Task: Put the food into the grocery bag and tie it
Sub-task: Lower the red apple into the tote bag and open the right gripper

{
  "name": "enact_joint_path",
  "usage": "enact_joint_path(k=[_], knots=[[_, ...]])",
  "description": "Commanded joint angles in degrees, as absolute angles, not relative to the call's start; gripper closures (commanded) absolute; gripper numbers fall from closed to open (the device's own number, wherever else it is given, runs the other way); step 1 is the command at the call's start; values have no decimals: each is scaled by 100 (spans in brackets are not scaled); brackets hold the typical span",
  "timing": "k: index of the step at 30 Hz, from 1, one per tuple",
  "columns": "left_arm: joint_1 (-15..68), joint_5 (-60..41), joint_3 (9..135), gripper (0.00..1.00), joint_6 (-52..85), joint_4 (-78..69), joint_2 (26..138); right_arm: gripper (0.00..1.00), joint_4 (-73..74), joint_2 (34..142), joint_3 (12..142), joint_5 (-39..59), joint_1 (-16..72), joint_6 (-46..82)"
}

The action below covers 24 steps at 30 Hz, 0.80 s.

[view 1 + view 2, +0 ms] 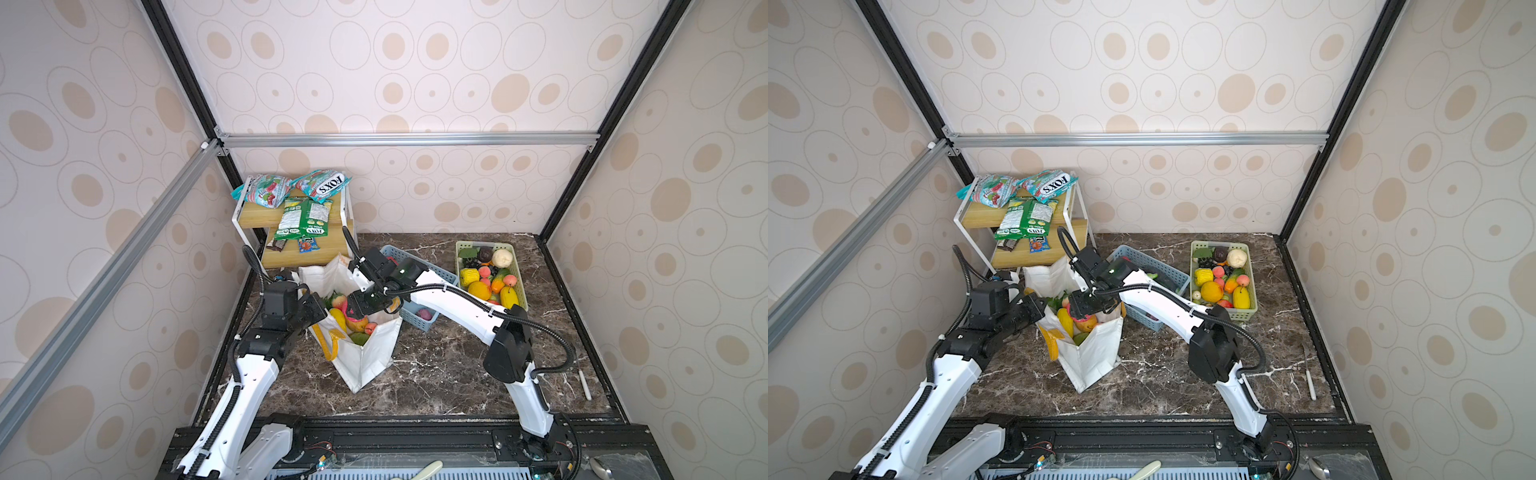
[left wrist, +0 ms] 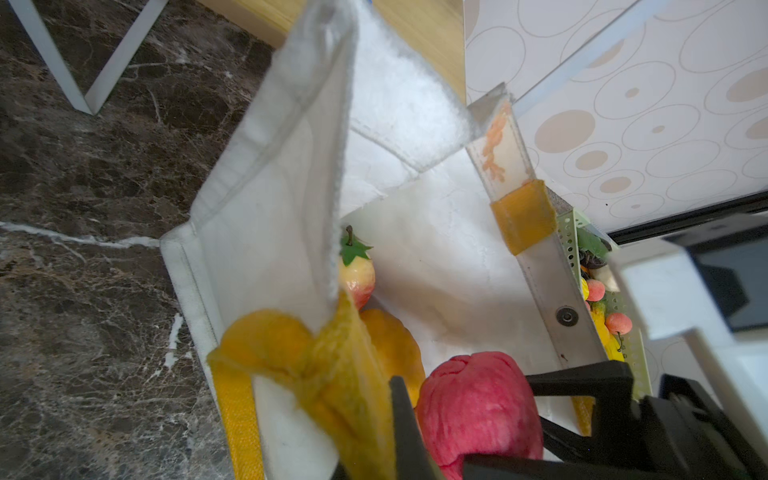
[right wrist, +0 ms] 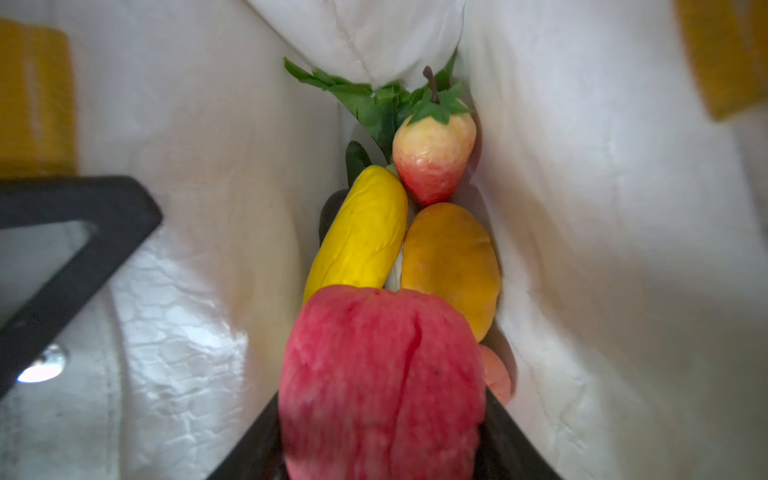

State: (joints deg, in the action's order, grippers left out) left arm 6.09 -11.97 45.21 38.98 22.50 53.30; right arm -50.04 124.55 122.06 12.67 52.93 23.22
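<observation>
The white grocery bag [image 1: 368,361] [image 1: 1094,357] stands open left of the table's centre. Several pieces of food lie in it: a yellow fruit [image 3: 361,232], an orange one [image 3: 453,262] and a peach-coloured one with green leaves [image 3: 434,153]. My left gripper [image 1: 322,309] [image 2: 374,457] is shut on the bag's yellow handle [image 2: 332,374] at the near-left rim. My right gripper [image 1: 358,313] [image 3: 382,436] hangs over the bag's mouth, shut on a red fruit [image 3: 382,374] [image 2: 478,411]. More food fills the green basket [image 1: 520,276] at the back right.
A blue basket [image 1: 415,318] sits just right of the bag, under my right forearm, with a purple item inside. A wooden rack [image 1: 253,216] with snack packets stands at the back left. A white stick [image 1: 585,384] lies near the table's right edge.
</observation>
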Motion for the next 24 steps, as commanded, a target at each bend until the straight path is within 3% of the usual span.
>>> enact_joint_path(k=[1, 24], knots=[[563, -1277, 4635, 100, 3857, 2128, 5305, 42, -5219, 12623, 12339, 1274, 5379, 2158], [563, -1344, 4611, 100, 3848, 2107, 5301, 42, -5588, 13248, 12314, 1095, 5522, 1855]])
